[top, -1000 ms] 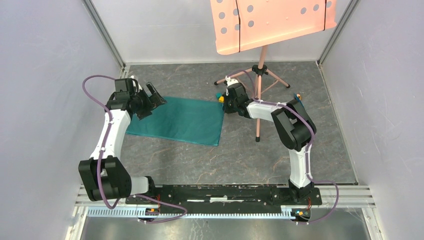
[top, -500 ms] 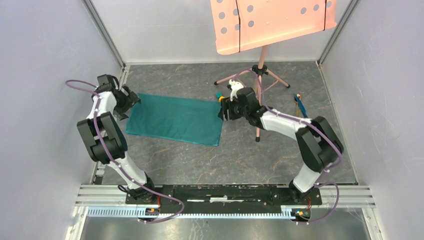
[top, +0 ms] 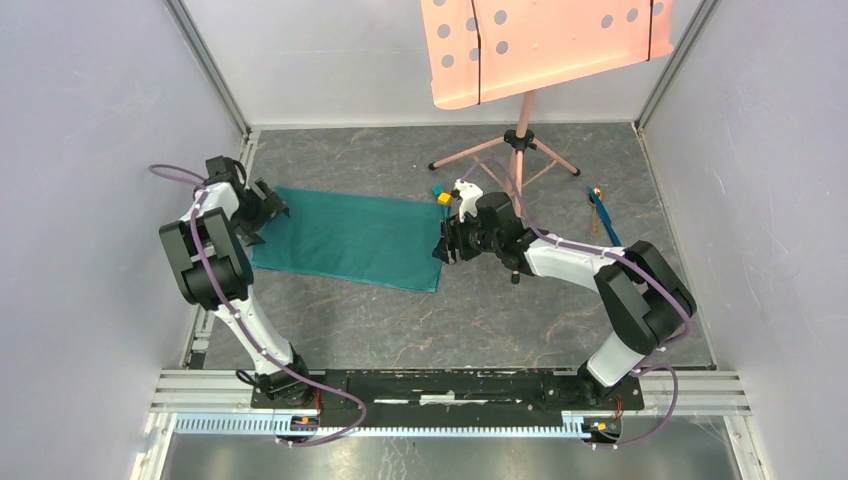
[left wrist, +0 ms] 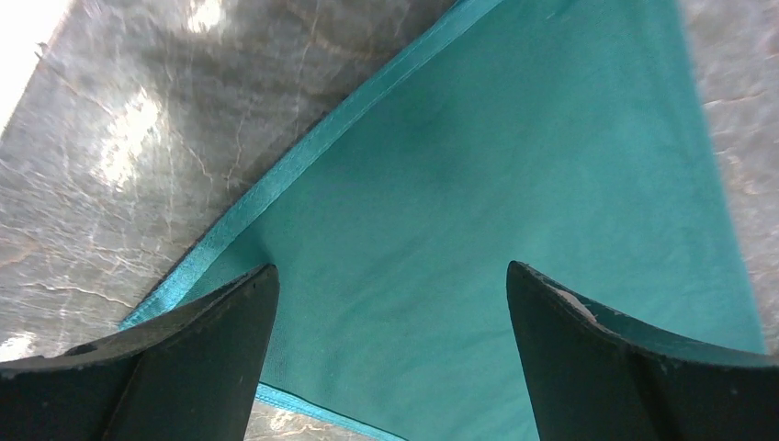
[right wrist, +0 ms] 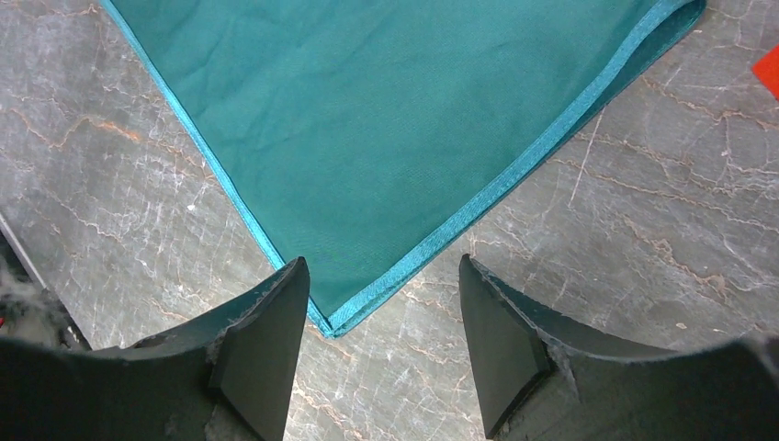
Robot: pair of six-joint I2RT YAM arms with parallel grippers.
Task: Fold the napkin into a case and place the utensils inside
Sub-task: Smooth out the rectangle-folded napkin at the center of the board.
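My left gripper (left wrist: pixel 386 276) and right gripper (right wrist: pixel 381 266) hang open and empty over the ends of the soft, limp napkin (top: pixel 350 240); I'd pinch its hemmed corners.

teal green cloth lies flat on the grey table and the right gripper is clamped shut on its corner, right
No: the right gripper is open. The right wrist view shows its fingers apart, the corner of the flat teal-green cloth napkin lying loose between them on the grey marbled table.
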